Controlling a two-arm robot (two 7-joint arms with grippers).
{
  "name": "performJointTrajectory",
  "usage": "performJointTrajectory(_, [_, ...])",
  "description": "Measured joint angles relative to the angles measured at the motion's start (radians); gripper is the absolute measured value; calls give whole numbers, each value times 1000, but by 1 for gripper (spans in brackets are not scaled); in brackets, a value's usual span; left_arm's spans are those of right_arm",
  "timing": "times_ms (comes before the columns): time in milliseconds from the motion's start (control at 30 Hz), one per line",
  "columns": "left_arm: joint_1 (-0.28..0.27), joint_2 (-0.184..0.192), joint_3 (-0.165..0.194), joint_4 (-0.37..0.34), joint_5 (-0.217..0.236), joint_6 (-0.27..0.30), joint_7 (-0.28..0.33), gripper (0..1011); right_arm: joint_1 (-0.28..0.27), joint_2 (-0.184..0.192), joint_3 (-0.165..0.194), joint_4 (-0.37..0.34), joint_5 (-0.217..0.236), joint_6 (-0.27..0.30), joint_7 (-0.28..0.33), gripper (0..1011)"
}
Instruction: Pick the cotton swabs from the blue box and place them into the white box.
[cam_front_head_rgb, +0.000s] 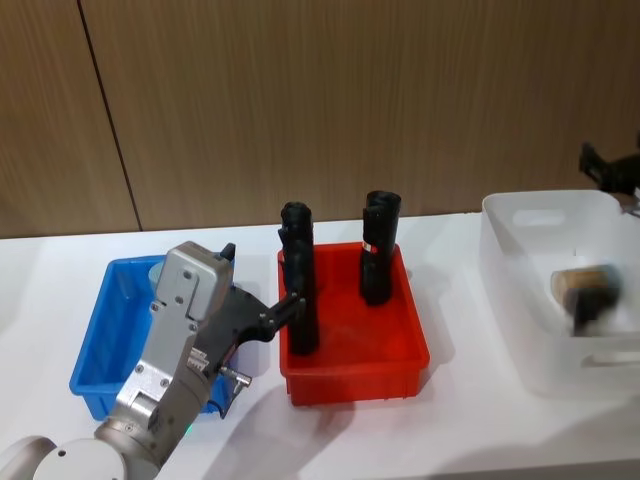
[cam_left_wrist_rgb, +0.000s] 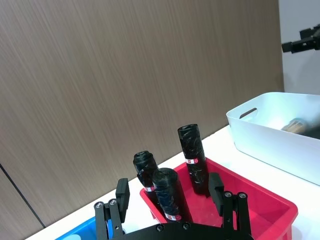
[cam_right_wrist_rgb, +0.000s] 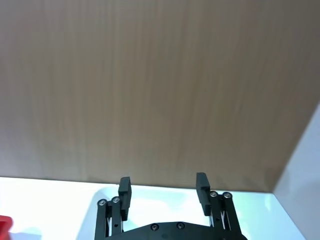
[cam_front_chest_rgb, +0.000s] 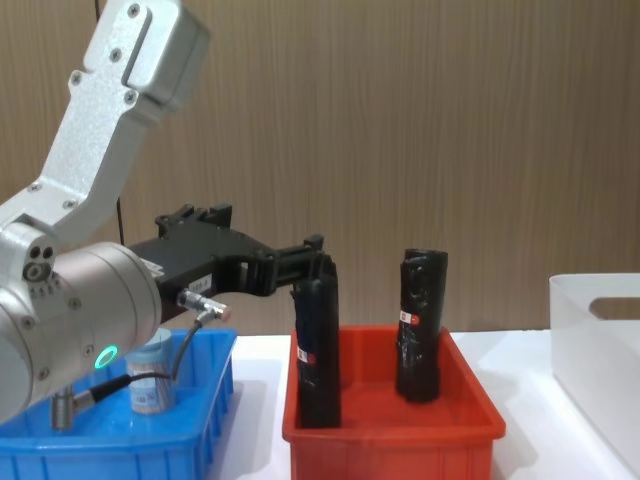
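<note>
- Wood-panelled wall (cam_front_head_rgb: 330, 100) backs the scene behind the red bin (cam_front_head_rgb: 352, 370); a white table (cam_front_head_rgb: 480, 430) carries everything.
- White box (cam_front_head_rgb: 520, 300), to the right of the red bin, holds one blurred swab jar (cam_front_head_rgb: 585, 285), so the task looks partly done.
- Left arm (cam_front_chest_rgb: 90, 200) reaches over the blue box (cam_front_head_rgb: 95, 375), which sits to the left of the red bin.
- Red bin holds tall black rolls (cam_front_head_rgb: 378, 250), which are no part of the job.
- Left gripper (cam_front_head_rgb: 285, 312) hangs spread and empty beside the red bin's near roll.
- Right gripper (cam_right_wrist_rgb: 162, 192) is raised above the white box's far side, fingers apart, holding nothing.
- Another jar (cam_front_chest_rgb: 150, 375) stands in the blue box, judged next to be fetched.
</note>
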Motion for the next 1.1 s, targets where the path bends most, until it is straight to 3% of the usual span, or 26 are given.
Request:
performJointTrajectory(300, [0, 0, 0, 0, 0, 0, 0, 1003, 4, 9, 16, 41, -6, 9, -23, 1000])
performJointTrajectory(1100, [0, 0, 0, 0, 0, 0, 0, 1003, -11, 18, 33, 48, -15, 5, -35, 1002])
